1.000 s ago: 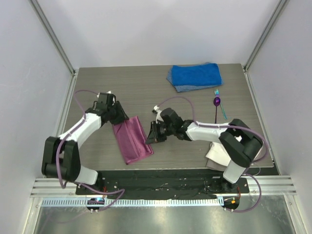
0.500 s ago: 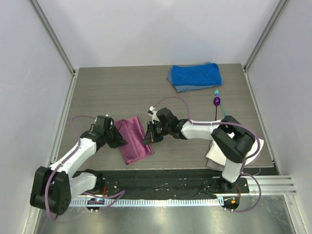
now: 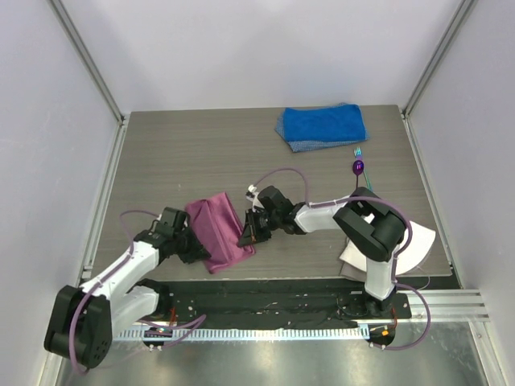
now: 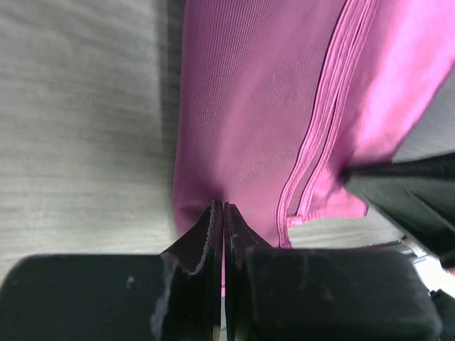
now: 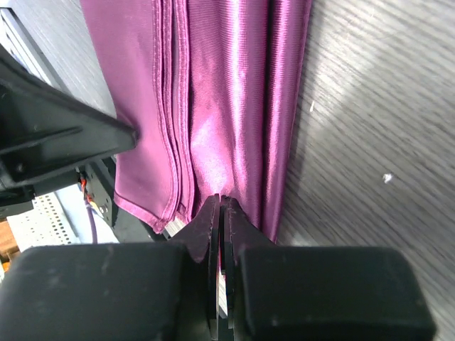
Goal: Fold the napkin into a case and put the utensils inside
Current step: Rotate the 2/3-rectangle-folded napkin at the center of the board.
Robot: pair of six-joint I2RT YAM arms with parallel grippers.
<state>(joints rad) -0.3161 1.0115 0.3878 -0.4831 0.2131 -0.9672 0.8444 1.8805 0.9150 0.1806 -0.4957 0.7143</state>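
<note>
The magenta napkin [image 3: 217,229] lies folded into a compact rectangle near the table's front edge. My left gripper [image 3: 195,248] pinches its near left edge, jaws shut on the cloth [image 4: 224,207]. From the other side, my right gripper [image 3: 248,233] is shut on the napkin's right edge [image 5: 221,201], where the fabric [image 5: 227,92] bunches into ridges. The layered hem [image 4: 320,142] shows in the left wrist view. The purple spoon [image 3: 358,167] and the teal fork [image 3: 357,152] lie together at the right, far from both grippers.
A thick blue towel [image 3: 322,126] sits at the back right. A white cloth [image 3: 406,245] lies under the right arm near its base. The black front rail [image 3: 265,293] runs just in front of the napkin's near end. Side walls close in both sides.
The left gripper came down from the napkin's far left corner to its near left edge and shut on it. The right gripper came down slightly and shut on the right edge.
</note>
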